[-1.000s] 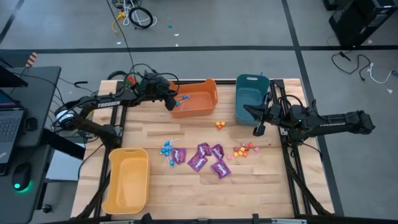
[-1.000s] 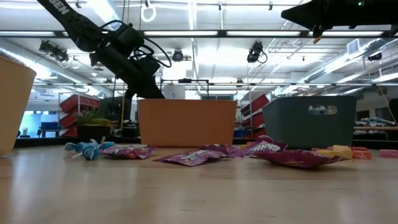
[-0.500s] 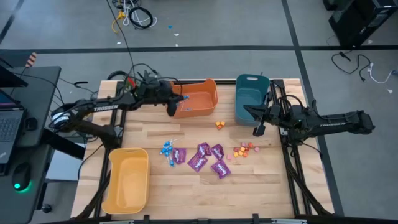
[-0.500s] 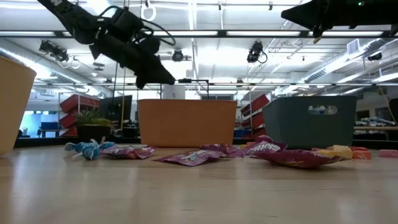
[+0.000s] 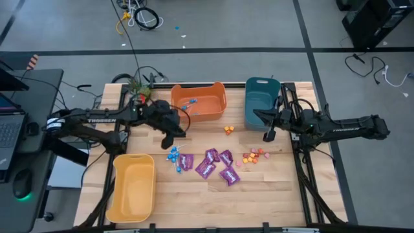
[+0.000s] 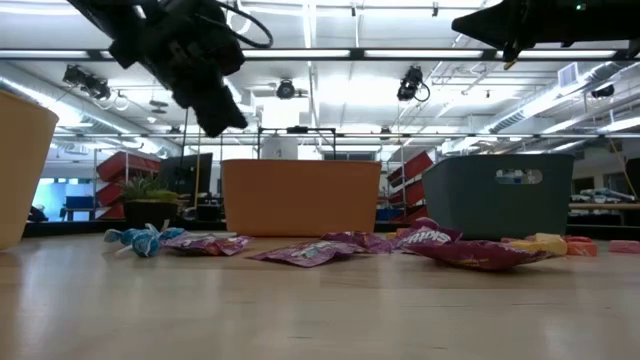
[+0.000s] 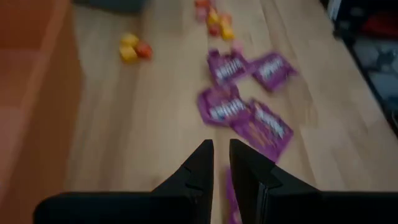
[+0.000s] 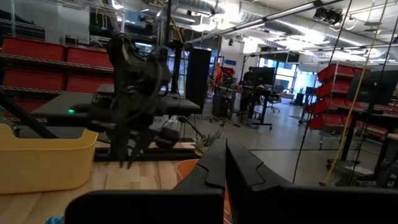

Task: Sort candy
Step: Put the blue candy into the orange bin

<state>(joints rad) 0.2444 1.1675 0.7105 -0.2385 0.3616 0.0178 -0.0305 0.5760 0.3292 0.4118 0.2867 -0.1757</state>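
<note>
**Left gripper above the lollipops**

At centre-left of the high view, the left gripper (image 5: 165,139) hangs with fingers narrowly parted and empty, just above the blue lollipops (image 5: 174,155). Right of these lie purple packets (image 5: 213,164) and small orange pieces (image 5: 253,156). The right gripper (image 5: 268,136), pinched closed, waits beside the teal bin (image 5: 260,102).

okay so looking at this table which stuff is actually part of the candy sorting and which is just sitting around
Part of the job:
purple packets
blue lollipops
small orange and pink pieces
orange bin, with a few sweets already in it
yellow bin
teal bin

Just lying about:
laptop
computer mouse
cables on the floor
</note>
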